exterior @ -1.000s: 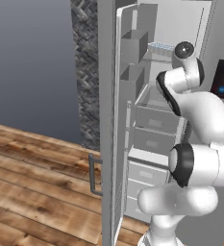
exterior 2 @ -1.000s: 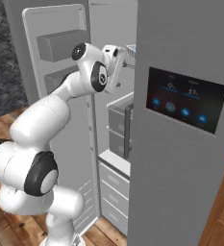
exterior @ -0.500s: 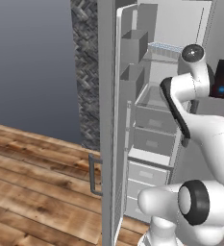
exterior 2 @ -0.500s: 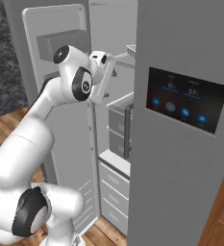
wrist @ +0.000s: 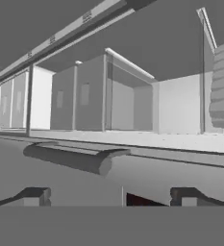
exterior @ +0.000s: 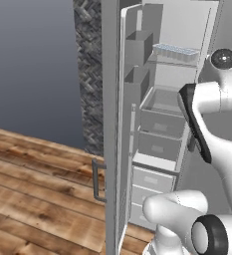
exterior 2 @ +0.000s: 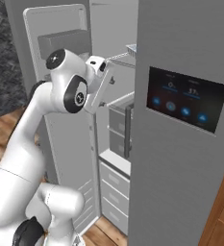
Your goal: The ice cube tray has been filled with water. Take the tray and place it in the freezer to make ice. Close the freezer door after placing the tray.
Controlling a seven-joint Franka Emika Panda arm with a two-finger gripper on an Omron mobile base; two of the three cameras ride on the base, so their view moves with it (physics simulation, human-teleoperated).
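Nearest the base: the white arm (exterior: 212,97) rises in front of the open freezer (exterior: 172,94); over the last second its upper joint has swung back out of the compartment, rightward in the left base view and leftward in the right base view.
Claw: in the hand view the claw (wrist: 111,197) is released, its two dark tips wide apart with nothing between them.
Freezer door: the freezer door (exterior: 111,124) stands swung wide, edge-on in the left base view, as it stood a second ago; the right base view shows its inner face and a grey bin (exterior 2: 65,41) instead.
Drawers: grey drawers (exterior: 160,129) are stacked below the shelves; the hand view looks across them at a rolled angle, past a grey bar handle (wrist: 70,158).
Ice cube tray: the ice cube tray (exterior: 176,50) lies flat on the upper white shelf inside the freezer, unmoved, apart from the claw.
Right base view: the grey door with the dark touch-screen (exterior 2: 185,101) hides most of that shelf.
Farthest: a wooden floor (exterior: 33,199) runs to the left.
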